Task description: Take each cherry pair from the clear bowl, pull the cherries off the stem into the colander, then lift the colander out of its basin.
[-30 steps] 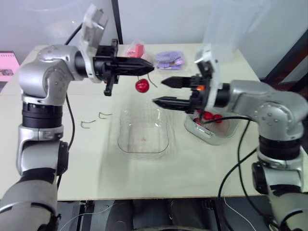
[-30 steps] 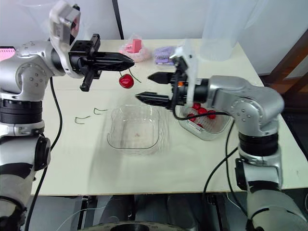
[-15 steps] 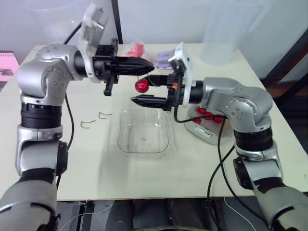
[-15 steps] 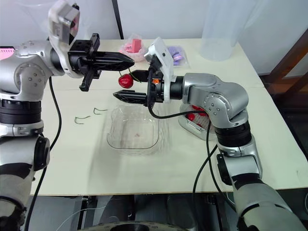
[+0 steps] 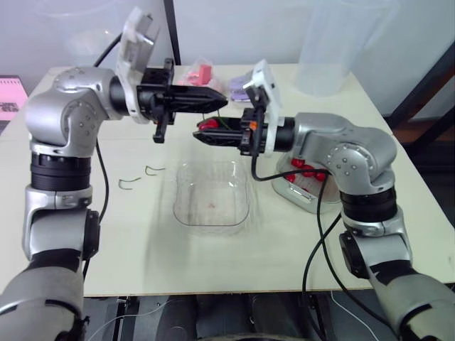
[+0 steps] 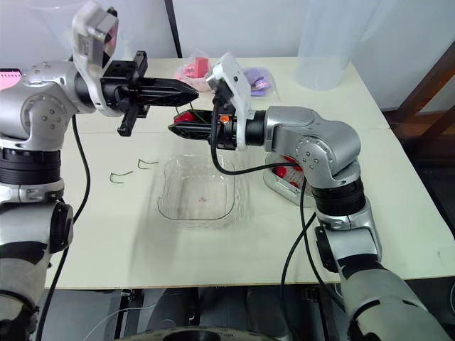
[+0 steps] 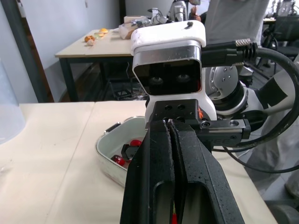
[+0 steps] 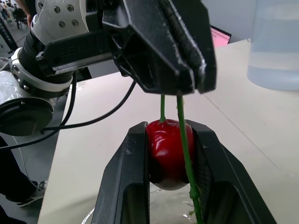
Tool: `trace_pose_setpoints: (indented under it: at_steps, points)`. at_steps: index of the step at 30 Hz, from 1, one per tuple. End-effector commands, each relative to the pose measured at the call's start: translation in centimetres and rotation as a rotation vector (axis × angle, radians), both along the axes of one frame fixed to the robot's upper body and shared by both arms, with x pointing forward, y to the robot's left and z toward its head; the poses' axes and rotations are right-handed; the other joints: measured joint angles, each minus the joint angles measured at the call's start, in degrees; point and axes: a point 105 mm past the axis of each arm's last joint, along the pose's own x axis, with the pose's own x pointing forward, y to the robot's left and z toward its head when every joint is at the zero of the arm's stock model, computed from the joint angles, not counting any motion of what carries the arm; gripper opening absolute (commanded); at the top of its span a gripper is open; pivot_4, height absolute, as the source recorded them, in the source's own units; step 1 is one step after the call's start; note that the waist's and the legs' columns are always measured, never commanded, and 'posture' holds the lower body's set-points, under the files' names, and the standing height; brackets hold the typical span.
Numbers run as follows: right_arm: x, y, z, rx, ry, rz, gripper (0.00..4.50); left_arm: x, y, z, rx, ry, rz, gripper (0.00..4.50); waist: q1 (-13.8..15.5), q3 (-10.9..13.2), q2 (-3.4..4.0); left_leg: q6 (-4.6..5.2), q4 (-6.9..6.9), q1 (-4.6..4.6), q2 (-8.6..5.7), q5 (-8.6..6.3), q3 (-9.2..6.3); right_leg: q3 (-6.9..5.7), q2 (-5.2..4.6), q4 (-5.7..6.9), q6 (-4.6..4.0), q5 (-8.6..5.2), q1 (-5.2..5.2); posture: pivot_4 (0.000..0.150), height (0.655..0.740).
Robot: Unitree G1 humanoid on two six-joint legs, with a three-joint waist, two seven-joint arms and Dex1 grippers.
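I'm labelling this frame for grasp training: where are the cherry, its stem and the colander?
cherry (image 8: 163,151): right wrist view, on its red front.
stem (image 8: 162,109): right wrist view, on the bare stretch just above the cherry.
colander (image 7: 105,158): left wrist view, on its white outer wall.

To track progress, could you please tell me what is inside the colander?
Several red cherries lie in the colander. The right arm crosses over part of it, so any cherries beneath it, and the full count, are hidden.

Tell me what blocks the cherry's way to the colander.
Nothing visible. The right gripper clamps the cherry above the clear bowl's far rim, its stem pinched by the left gripper; no object lies before the colander.
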Motion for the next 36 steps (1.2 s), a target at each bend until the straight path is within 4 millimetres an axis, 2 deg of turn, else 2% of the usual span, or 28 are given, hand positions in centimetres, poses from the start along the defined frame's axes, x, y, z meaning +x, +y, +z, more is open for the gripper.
trace_pose_setpoints:
  at_steps: [1, 5, 10, 14, 18, 22, 25, 28, 32, 35, 36]
  points:
    - [-0.6, 0.1, 0.4, -0.02, -0.055, 0.014, 0.63, -0.6, 0.0, 0.9, -0.01, -0.044, -0.008, 0.0, 0.0, 0.0, 0.0, 0.0, 0.0, 0.0, 0.0, 0.0, 0.0, 0.0, 0.0, 0.0, 0.0, 0.0, 0.0, 0.15, 0.7367]
    - [-0.7, 0.0, -1.3, -0.079, -0.034, 0.012, 0.63, -0.6, 0.0, 1.2, -0.015, -0.049, -0.01, 0.0, 0.0, 0.0, 0.0, 0.0, -0.01, 0.0, 0.0, 0.0, 0.0, 0.0, 0.0, -0.01, 0.0, 0.0, 0.0, 0.15, 0.7367]
    - [-0.8, -0.7, -4.5, -0.151, 0.021, -0.003, 0.63, -0.6, 0.1, 1.5, -0.021, -0.054, -0.009, 0.0, 0.0, 0.0, 0.0, 0.0, -0.01, -0.01, 0.0, 0.0, 0.0, 0.0, 0.0, -0.02, 0.0, 0.0, 0.0, 0.15, 0.7367]
    - [-1.0, -1.4, -5.1, -0.159, 0.031, -0.028, 0.63, -0.6, 0.1, 1.3, -0.02, -0.054, -0.007, 0.0, 0.0, 0.0, 0.0, 0.0, 0.01, -0.04, -0.01, 0.0, 0.0, 0.0, 0.0, -0.02, 0.0, 0.0, -0.02, 0.15, 0.7367]
    - [-0.3, -4.7, -3.8, -0.162, -0.005, -0.144, 0.63, -0.6, 0.3, 0.9, -0.017, -0.048, -0.004, 0.0, 0.1, 0.0, 0.0, 0.0, -0.01, -0.04, 0.0, 0.0, -0.01, 0.0, 0.0, -0.03, 0.0, 0.0, -0.02, 0.15, 0.7367]
    - [0.5, -10.1, -3.3, -0.226, -0.03, -0.314, 0.63, -0.7, 0.5, 0.5, -0.012, -0.04, 0.003, 0.0, 0.4, 0.0, 0.0, 0.0, 0.0, -0.1, -0.02, 0.0, 0.0, 0.0, -0.04, -0.13, 0.0, 0.0, 0.0, 0.15, 0.7367]
    - [0.8, -13.3, -3.6, -0.283, -0.026, -0.408, 0.63, -0.7, 0.6, 0.2, -0.013, -0.036, 0.006, 0.0, 0.4, 0.0, -0.01, 0.02, -0.01, -0.11, -0.02, -0.02, 0.0, 0.0, -0.03, -0.16, 0.0, 0.0, -0.01, 0.15, 0.7367]
    - [1.2, -17.7, -5.3, -0.397, 0.014, -0.527, 0.63, -0.7, 0.5, -0.1, -0.013, -0.031, 0.008, 0.0, 0.3, 0.0, -0.01, 0.05, -0.02, -0.1, -0.02, -0.03, 0.0, 0.0, -0.02, -0.17, 0.0, 0.0, -0.01, 0.15, 0.7367]
    - [1.3, -19.2, -7.7, -0.474, 0.049, -0.545, 0.63, -0.6, 0.4, -0.3, -0.014, -0.027, 0.008, 0.0, -0.2, 0.0, -0.02, 0.06, 0.01, -0.08, -0.02, -0.03, 0.01, 0.03, -0.02, -0.18, 0.01, 0.0, 0.0, 0.15, 0.7367]
    - [1.5, -19.5, -8.4, -0.492, 0.041, -0.547, 0.63, -0.6, 0.3, -0.4, -0.014, -0.026, 0.008, 0.0, -0.2, 0.0, -0.01, 0.06, -0.01, -0.01, -0.02, -0.03, 0.02, 0.06, 0.01, -0.14, 0.01, 0.0, 0.0, 0.15, 0.7367]
    - [1.6, -19.7, -8.3, -0.488, 0.036, -0.561, 1.13, -0.6, 0.3, -0.4, -0.014, -0.026, 0.011, 0.0, -0.1, 0.0, -0.01, 0.06, -0.01, -0.01, -0.01, -0.03, 0.02, 0.06, 0.02, -0.14, 0.01, 0.0, 0.0, 0.15, 0.7367]
